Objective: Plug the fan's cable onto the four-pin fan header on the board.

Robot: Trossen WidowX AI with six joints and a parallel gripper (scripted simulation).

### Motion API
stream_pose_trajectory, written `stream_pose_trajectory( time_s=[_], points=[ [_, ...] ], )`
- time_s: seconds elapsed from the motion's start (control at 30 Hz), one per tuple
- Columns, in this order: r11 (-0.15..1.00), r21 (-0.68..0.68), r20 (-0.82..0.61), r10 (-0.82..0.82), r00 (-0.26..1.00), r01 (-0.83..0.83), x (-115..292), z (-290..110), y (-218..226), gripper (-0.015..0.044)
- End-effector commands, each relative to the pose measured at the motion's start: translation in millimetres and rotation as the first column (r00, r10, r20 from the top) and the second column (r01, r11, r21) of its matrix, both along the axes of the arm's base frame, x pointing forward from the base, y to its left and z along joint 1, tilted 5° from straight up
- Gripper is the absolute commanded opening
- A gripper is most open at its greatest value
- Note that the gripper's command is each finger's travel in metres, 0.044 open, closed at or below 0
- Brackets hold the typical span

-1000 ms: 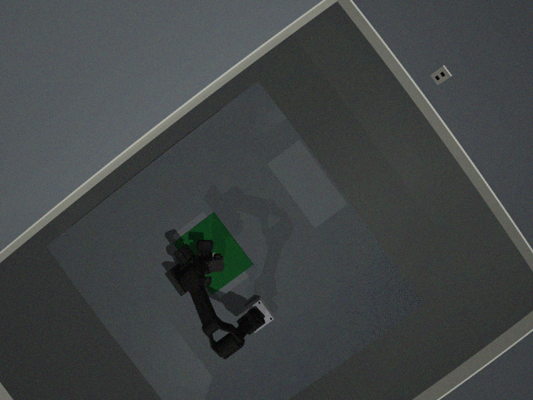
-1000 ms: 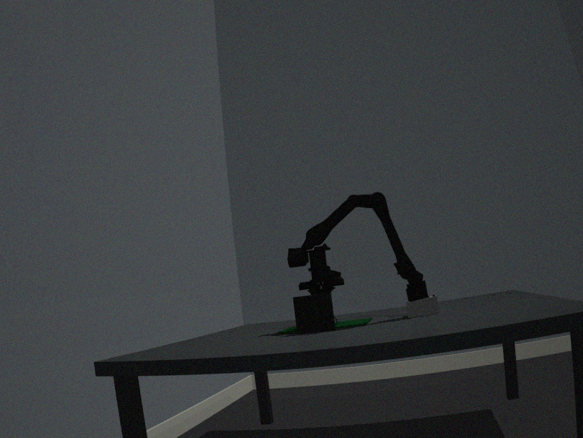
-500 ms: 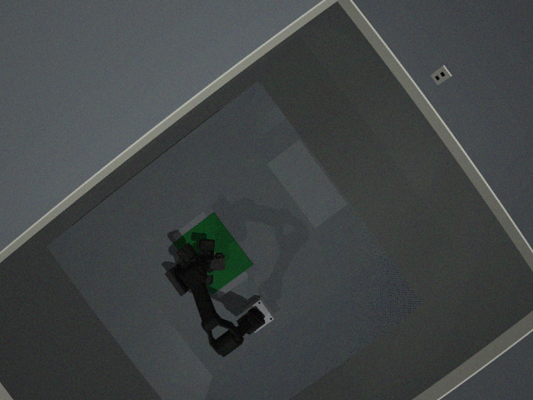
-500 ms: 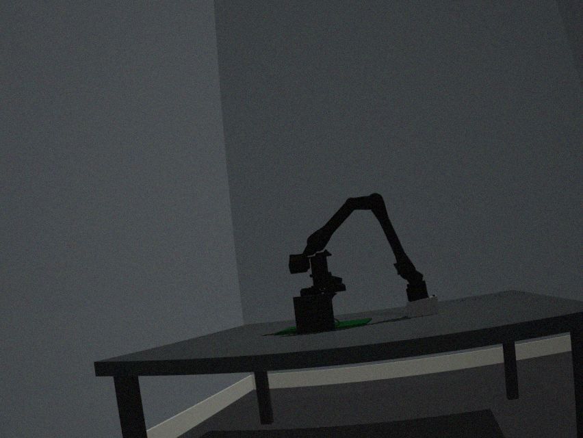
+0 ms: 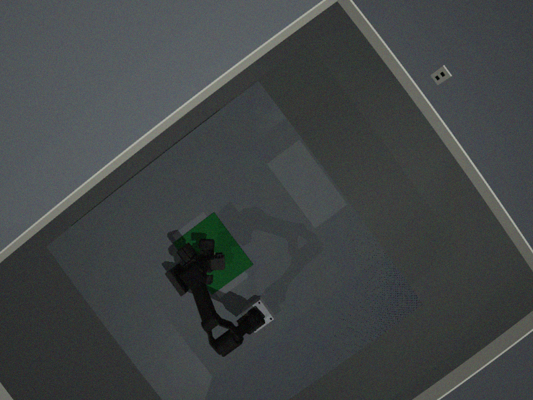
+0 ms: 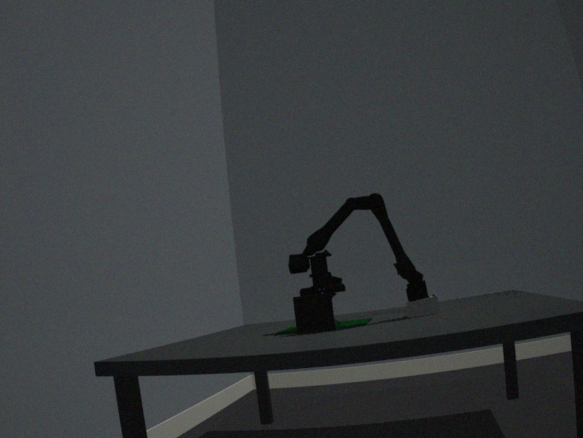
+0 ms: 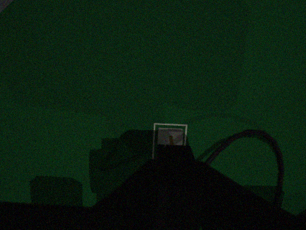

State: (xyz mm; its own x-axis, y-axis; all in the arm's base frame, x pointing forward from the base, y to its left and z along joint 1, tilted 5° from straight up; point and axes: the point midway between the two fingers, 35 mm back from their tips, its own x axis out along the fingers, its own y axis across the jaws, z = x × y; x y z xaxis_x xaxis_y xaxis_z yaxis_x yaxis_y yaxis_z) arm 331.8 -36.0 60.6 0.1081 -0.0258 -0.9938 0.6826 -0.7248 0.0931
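Observation:
The green board [image 5: 234, 262] [image 6: 356, 322] [image 7: 108, 54] lies flat on the table. In the wrist view the fan header [image 7: 164, 136] is a small grey patch with a brownish pin, inside a white printed outline [image 7: 170, 124]. My gripper [image 7: 174, 168] points down over the board, shut on the cable's plug. Its dark tip covers the lower part of the header. The plug is too dark to make out, and I cannot tell whether it touches the pins. The dark cable [image 7: 279, 162] arches to the right. In the top and exterior views the fingertips are hidden.
A black block [image 5: 175, 280] [image 6: 313, 313], likely the fan, stands at the board's edge, close to the gripper. The arm's base sits on a pale mounting block [image 5: 266, 313] [image 6: 426, 307]. Shadows of the arm fall across the board and table [image 6: 226, 346].

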Motion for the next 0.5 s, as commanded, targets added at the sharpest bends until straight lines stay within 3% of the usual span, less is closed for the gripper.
stream_pose_trajectory(
  time_s=[0.0,0.47],
  points=[
    [1.000,-0.004,0.001,0.003,1.000,-0.003,0.6,0.0,-0.6,0.0000],
    [1.000,-0.004,0.001,0.002,1.000,-0.002,0.6,-2.5,-0.6,0.0000]
  ],
)
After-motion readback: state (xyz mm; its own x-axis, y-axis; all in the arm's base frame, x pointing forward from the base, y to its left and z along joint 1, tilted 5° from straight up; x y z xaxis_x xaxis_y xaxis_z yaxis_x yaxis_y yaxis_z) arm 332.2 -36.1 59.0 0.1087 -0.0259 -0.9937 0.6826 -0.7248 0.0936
